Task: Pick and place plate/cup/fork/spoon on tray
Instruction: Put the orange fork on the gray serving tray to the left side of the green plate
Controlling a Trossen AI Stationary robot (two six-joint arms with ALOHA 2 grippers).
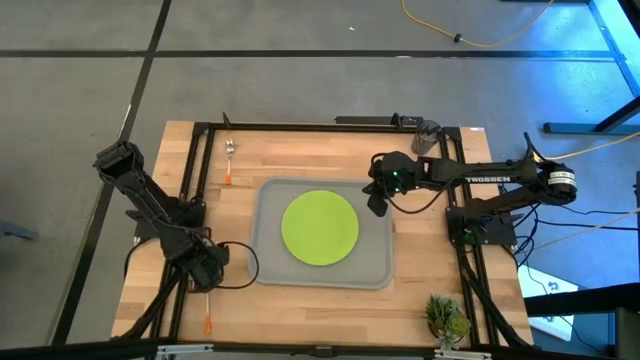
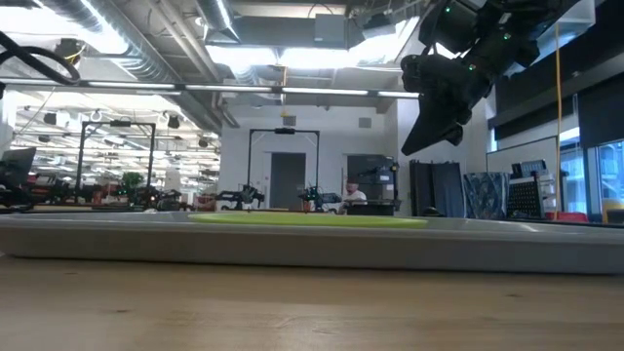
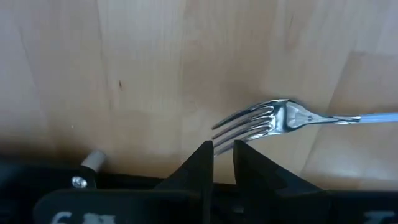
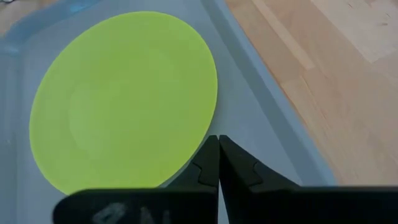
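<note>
On the grey tray [image 1: 378,262] lies a flat, round lime-green plate [image 1: 320,228].

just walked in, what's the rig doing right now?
It is loading tableware onto the tray. The plate already lies flat in the tray. The right gripper hangs shut above the tray's right side, beside the plate, holding nothing. The left gripper, nearly shut, sits low over the fork on the table left of the tray. The spoon and cup wait at the table's far edge.
</note>
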